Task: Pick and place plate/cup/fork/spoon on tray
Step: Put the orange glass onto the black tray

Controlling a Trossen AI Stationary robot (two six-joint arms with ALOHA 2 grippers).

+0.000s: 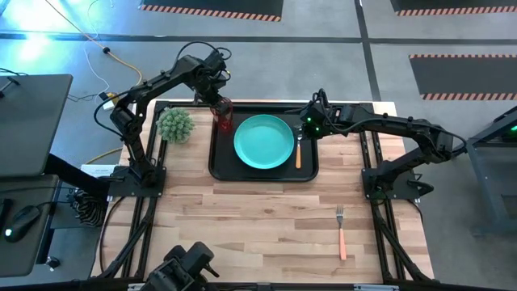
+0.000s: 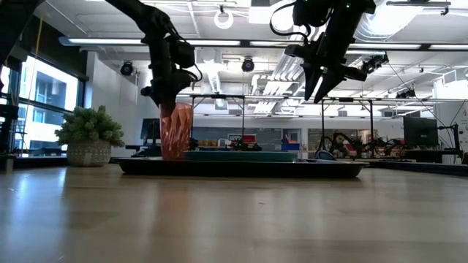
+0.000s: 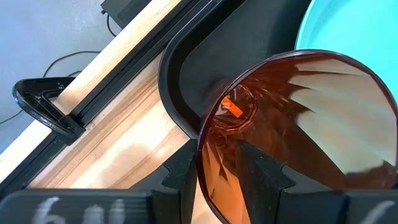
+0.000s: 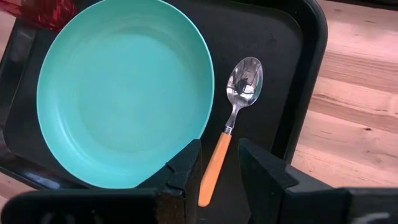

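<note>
The black tray (image 1: 222,162) lies at the table's far middle. The teal plate (image 1: 263,141) rests flat on it, with the spoon (image 4: 233,112) on the tray floor to its right. The red-brown cup (image 1: 224,117) stands upright in the tray's far left corner. My left gripper (image 3: 217,168) points down over the cup, open, with the cup's wall between its fingers. My right gripper (image 4: 221,162) hovers open above the spoon's orange handle, clear of it. The fork (image 1: 341,232) lies on the bare table at the near right. My left gripper straddles the cup's rim (image 3: 200,155) from above, with one finger inside the cup and one outside. A gap shows between the inner finger (image 3: 261,177) and the wall. Whether the outer finger touches the wall I cannot tell. The cup stands on its base on the tray.
A spiky green plant (image 1: 176,125) in a pot stands on the table just left of the tray. A black clamp (image 3: 43,106) sits at the table's far edge. Bare wood stretches from the tray to the near edge.
</note>
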